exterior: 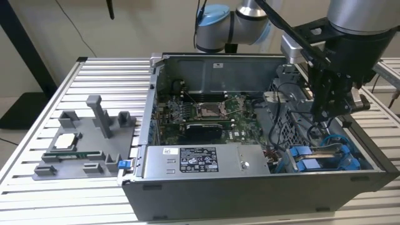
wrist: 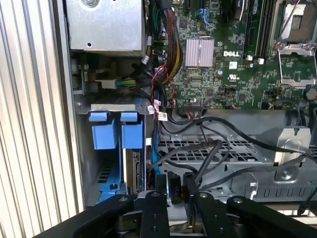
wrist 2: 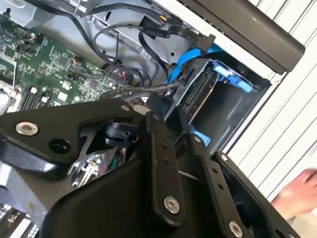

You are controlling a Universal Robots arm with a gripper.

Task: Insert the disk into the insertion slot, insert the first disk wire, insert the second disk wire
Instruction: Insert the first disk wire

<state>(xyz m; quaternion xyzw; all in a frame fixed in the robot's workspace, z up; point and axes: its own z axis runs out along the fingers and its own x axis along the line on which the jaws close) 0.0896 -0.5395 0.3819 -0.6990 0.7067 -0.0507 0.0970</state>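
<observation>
The disk (wrist: 132, 171) stands on edge in the insertion slot at the open case's corner. Its blue carrier frame (wrist: 132, 132) sits beside a second blue carrier (wrist: 103, 131). In the second wrist view the disk (wrist 2: 200, 94) shows dark under a blue tab (wrist 2: 233, 77). My gripper (wrist: 176, 192) hangs just beside the slot, shut on a black wire connector (wrist: 174, 186) whose dark cable runs off over the drive cage. In the exterior view the gripper (exterior: 323, 119) reaches down into the case at that view's right, above the blue carriers (exterior: 307, 158).
The motherboard (exterior: 206, 112) fills the case floor, with the labelled power supply (exterior: 200, 161) in front. Loose black cables (wrist: 233, 144) cross the perforated drive cage. A grey fixture tray (exterior: 81, 140) lies on the slatted table. A hand (wrist 2: 297, 191) shows beside the case.
</observation>
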